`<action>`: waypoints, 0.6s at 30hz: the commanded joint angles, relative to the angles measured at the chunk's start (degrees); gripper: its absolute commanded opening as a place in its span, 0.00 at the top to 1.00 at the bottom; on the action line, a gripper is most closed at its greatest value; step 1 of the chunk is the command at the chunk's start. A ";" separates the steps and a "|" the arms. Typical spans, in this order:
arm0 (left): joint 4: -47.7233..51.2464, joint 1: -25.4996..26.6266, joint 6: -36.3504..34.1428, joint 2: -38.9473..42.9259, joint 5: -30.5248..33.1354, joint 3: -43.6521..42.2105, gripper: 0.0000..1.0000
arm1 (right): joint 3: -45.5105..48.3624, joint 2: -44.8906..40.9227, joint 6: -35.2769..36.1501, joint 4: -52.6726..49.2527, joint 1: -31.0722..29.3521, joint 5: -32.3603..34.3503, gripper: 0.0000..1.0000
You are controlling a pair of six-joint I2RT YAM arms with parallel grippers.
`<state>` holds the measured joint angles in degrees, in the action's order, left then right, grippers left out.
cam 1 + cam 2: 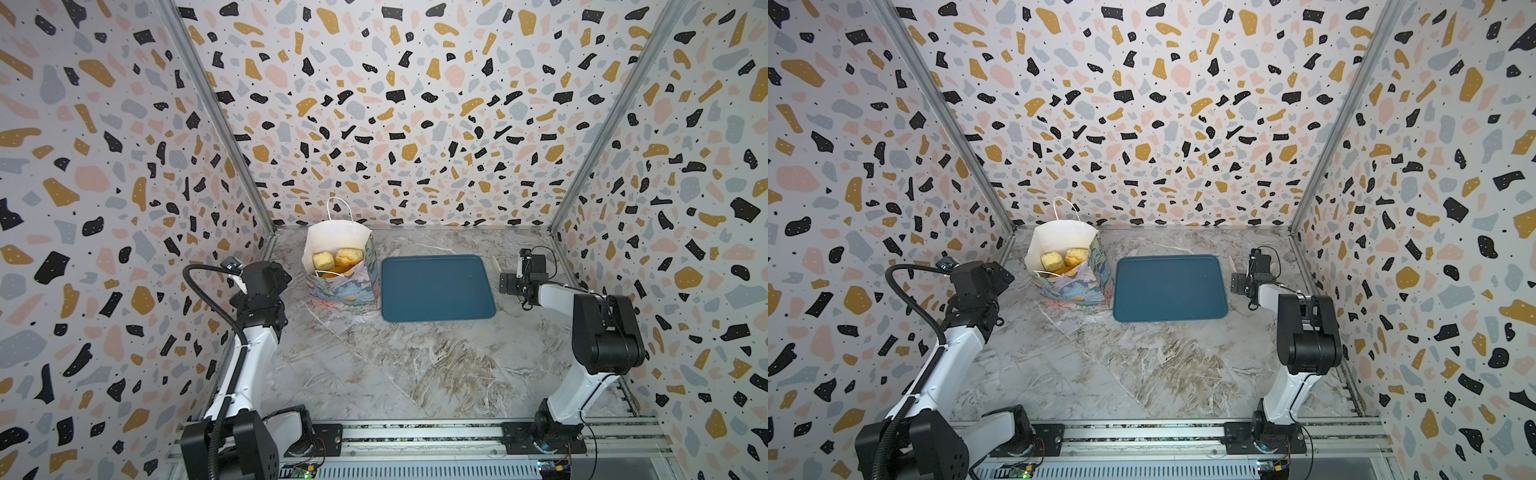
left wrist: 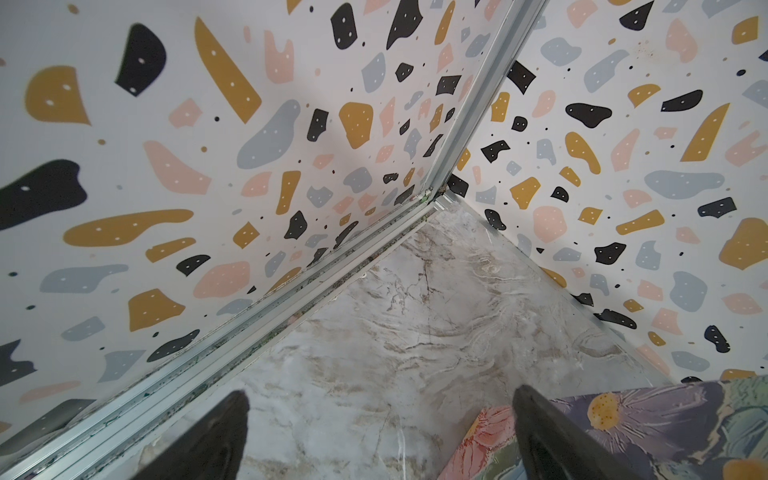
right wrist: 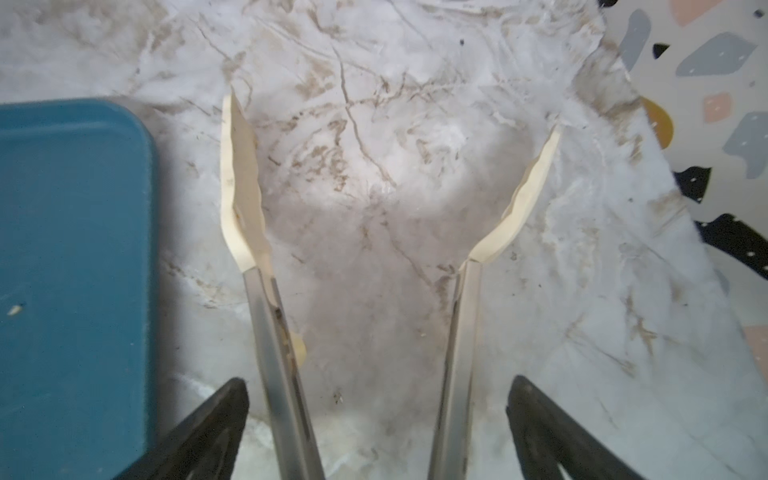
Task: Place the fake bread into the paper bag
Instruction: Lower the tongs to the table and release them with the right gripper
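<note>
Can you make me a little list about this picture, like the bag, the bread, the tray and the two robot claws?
tray: dark blue, flat on the marble table, no bread on it
paper bag: flowery, upright, top open, just left of the tray
fake bread: at least three pieces inside the bag, none seen outside it
left gripper: open, empty, next to the bag
right gripper: open, right of the tray, tongs between its jaws
tongs: metal arms, cream tips, spread apart, holding nothing

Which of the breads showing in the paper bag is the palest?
The blocky bun, on the left inside the paper bag in a top view; the ridged bread beside it is deeper golden-orange.
</note>
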<state>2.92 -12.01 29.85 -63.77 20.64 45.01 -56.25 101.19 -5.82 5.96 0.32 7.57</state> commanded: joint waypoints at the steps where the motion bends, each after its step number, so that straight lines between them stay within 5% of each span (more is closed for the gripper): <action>1: -2.21 -0.38 0.08 1.18 0.39 -1.04 0.00 | 1.14 -5.29 -1.89 -0.68 0.30 0.96 0.01; 11: -3.82 -0.38 1.96 1.23 1.68 -4.94 0.00 | 9.10 -16.74 -3.73 3.59 0.36 -0.55 0.01; 18: -14.08 -0.33 3.13 4.91 5.64 -16.14 0.00 | 16.89 -24.81 -6.02 8.67 0.37 -1.52 0.01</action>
<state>-3.73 -12.01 32.03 -60.71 23.27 32.71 -40.97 79.50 -9.98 11.44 0.43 6.94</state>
